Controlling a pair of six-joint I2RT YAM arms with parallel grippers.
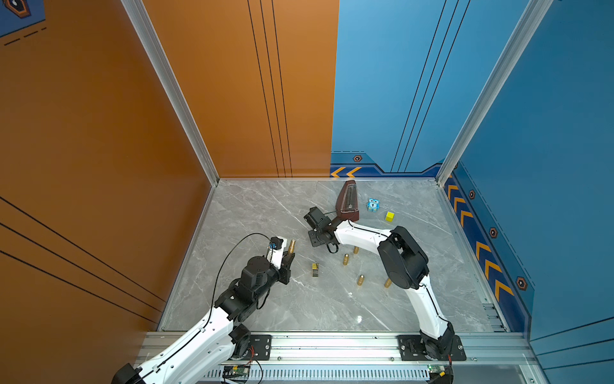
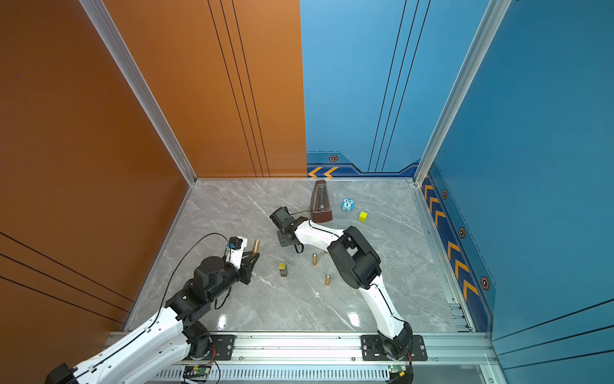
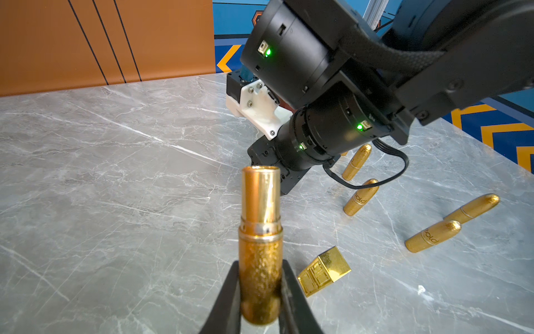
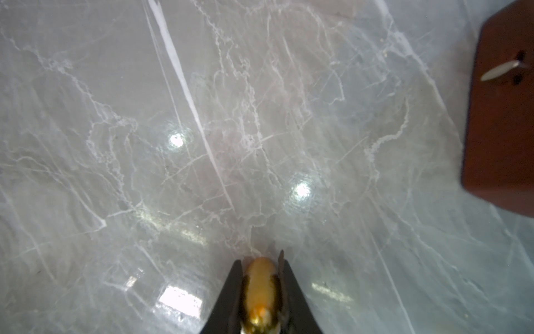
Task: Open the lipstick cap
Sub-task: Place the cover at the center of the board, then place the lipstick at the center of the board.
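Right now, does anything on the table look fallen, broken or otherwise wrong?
Nothing looks damaged or spilled. The only unusual item is the uncapped lipstick, clamped in the left gripper; what seems to be its cap is clamped in the right gripper. The other gold lipsticks stand upright on the table.

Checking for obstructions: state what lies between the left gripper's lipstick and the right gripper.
Nothing: in a top view only bare marble table separates the lipstick in the left gripper from the right gripper holding its cap.
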